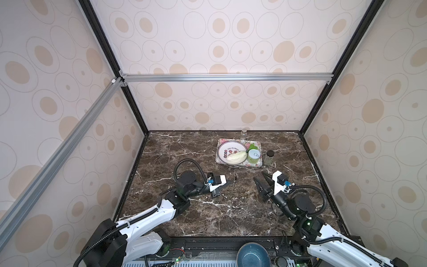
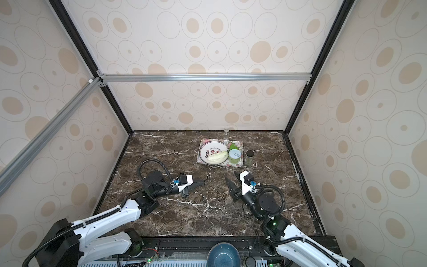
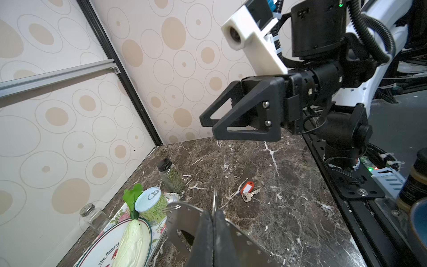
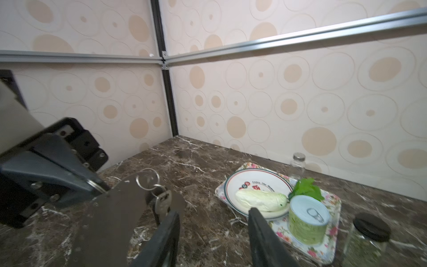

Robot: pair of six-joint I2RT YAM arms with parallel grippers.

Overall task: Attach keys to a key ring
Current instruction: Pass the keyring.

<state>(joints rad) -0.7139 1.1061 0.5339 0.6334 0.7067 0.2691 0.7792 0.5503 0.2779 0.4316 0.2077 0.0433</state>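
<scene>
While left fingers [image 3: 204,240] clamp the flat grey crescent plate [image 3: 182,217], red plastic key tag [image 3: 247,187] lies on table [image 3: 288,208] nearer my right fingers [image 3: 245,136], spread apart.

This looks like a lab's robot test booth dressed as a kitchen: aluminium framing [image 1: 226,77] holds wallpapered panels [image 1: 208,34] around a marble-look tabletop [image 1: 208,219], a floral tray [image 1: 259,144] carries a plate [image 1: 240,146] and a tin [image 1: 254,154], and a left arm [image 1: 147,215] and right arm [image 1: 330,240] are bolted to the front rail [image 1: 208,245].
</scene>
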